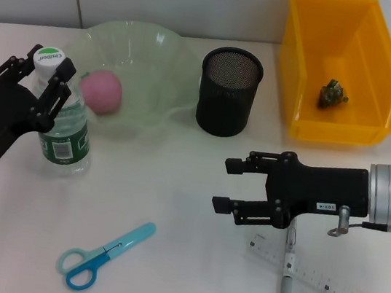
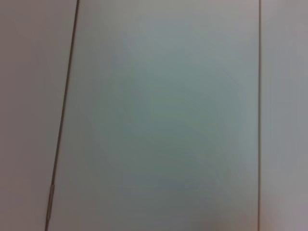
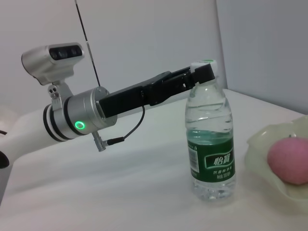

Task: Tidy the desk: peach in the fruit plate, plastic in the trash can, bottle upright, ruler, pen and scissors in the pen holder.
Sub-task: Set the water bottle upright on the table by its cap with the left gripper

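Now bottle [image 1: 63, 123] stands upright, white-capped, green-labelled.

one bottle [image 1: 64, 116], one peach [image 1: 101, 92], one scissors [image 1: 102, 254], one pen [image 1: 287, 274], one ruler [image 1: 322, 282], one pen holder [image 1: 228, 92]

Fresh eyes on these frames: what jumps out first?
The left gripper sits around the cap of an upright water bottle at the table's left, beside the fruit plate holding a pink peach. The bright yellow bin at back right has a crumpled scrap inside. The right gripper, fingers open, hovers near the pen lying across the ruler.
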`<state>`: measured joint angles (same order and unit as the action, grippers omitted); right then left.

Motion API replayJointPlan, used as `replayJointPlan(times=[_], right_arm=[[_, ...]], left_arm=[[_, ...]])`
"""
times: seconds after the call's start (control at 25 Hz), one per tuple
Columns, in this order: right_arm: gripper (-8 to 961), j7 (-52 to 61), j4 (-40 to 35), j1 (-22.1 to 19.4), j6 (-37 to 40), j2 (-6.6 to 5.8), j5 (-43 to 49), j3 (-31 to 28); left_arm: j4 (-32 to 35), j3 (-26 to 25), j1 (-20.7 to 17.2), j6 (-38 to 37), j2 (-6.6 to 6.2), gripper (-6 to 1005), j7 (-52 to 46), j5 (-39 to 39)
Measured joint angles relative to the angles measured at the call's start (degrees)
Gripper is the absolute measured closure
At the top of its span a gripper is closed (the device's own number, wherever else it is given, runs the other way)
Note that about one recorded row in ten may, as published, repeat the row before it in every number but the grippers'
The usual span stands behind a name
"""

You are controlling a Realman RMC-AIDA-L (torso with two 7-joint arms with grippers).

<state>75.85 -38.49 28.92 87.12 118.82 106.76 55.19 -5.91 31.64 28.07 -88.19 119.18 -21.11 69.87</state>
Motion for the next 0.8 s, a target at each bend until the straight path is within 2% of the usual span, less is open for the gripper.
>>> replayJointPlan(times=[0.8], right_arm=[[218, 0.0, 0.0, 0.0, 0.4, 0.0, 0.2, 0.0]], left_arm=[[-0.1, 0.0, -0.4, 1.0, -0.01, 491, 0.0, 0.2]])
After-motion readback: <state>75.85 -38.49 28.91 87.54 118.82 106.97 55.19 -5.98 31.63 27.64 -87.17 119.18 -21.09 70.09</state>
